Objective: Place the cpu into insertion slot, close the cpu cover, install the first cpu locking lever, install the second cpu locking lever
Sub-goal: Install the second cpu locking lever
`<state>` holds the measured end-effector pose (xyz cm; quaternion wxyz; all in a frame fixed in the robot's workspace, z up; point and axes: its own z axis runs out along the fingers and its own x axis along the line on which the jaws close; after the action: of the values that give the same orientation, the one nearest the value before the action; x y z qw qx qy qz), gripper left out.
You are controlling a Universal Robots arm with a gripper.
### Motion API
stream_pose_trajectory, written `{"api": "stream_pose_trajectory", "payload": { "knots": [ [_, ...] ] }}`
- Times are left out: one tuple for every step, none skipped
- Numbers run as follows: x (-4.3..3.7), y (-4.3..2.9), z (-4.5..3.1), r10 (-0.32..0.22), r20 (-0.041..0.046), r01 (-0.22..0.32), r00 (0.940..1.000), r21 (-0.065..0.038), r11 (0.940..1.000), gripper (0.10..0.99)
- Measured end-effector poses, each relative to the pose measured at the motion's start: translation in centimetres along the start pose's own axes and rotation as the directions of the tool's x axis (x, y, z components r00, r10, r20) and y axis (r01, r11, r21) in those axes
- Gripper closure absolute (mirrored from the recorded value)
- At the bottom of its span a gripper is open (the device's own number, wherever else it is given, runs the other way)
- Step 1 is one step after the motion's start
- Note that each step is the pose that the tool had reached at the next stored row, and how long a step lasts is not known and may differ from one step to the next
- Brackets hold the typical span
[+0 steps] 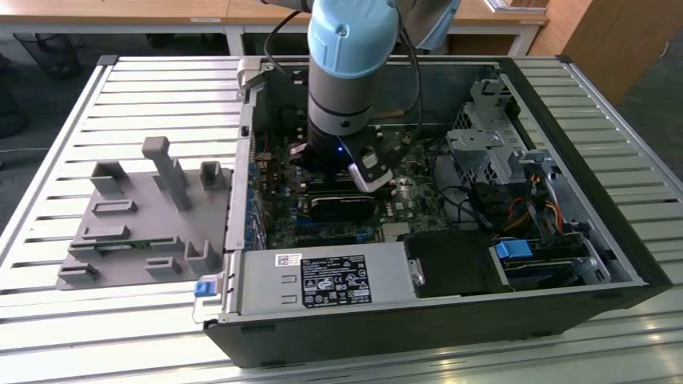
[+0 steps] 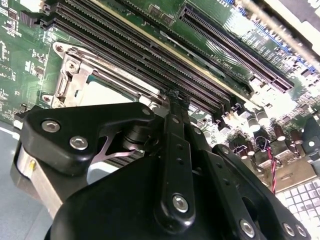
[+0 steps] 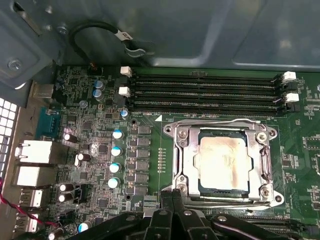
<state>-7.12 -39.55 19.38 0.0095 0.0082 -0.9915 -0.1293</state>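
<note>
Open black computer case (image 1: 597, 304) lying on the slatted white bench (image 1: 64, 160), arm lowered into it. In the first wrist view the small square silver-tan cpu (image 3: 222, 162) sits flat in the grey-rimmed insertion slot (image 3: 170, 160), and the thin silvery cpu cover (image 3: 182, 155) lies closed over it as a frame, so the chip is held down. The black pincer (image 3: 172, 197), fingers drawn together and holding nothing, stands at the socket's 6 o'clock edge by a lever wire, apparently to work the locking levers. Long black memory slots (image 3: 200, 90) run at 12 o'clock.
</note>
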Motion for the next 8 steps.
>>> {"api": "stream_pose_trajectory", "payload": {
  "knots": [
    [0.01, -0.01, 0.04, 0.000, 0.0000, 0.000, 1.0000, -0.002, 1.0000, 0.980],
    [0.03, -0.02, 0.09, 0.000, 0.0001, 0.000, 1.0000, -0.004, 1.0000, 0.980],
    [0.08, -0.03, 0.14, 0.000, 0.0002, 0.000, 1.0000, -0.005, 1.0000, 0.980],
    [0.14, -0.04, 0.21, 0.000, 0.0002, 0.000, 1.0000, -0.006, 1.0000, 0.980],
    [0.23, -0.06, 0.27, 0.000, 0.0002, 0.000, 1.0000, -0.006, 1.0000, 0.980],
    [0.34, -0.07, 0.34, 0.000, 0.0001, 0.000, 1.0000, -0.006, 1.0000, 0.980],
    [0.41, -0.09, 0.40, 0.000, 0.0000, 0.000, 1.0000, -0.006, 1.0000, 0.980],
    [0.43, -0.10, 0.42, 0.000, 0.0000, 0.000, 1.0000, -0.006, 1.0000, 0.980]
  ]
}}
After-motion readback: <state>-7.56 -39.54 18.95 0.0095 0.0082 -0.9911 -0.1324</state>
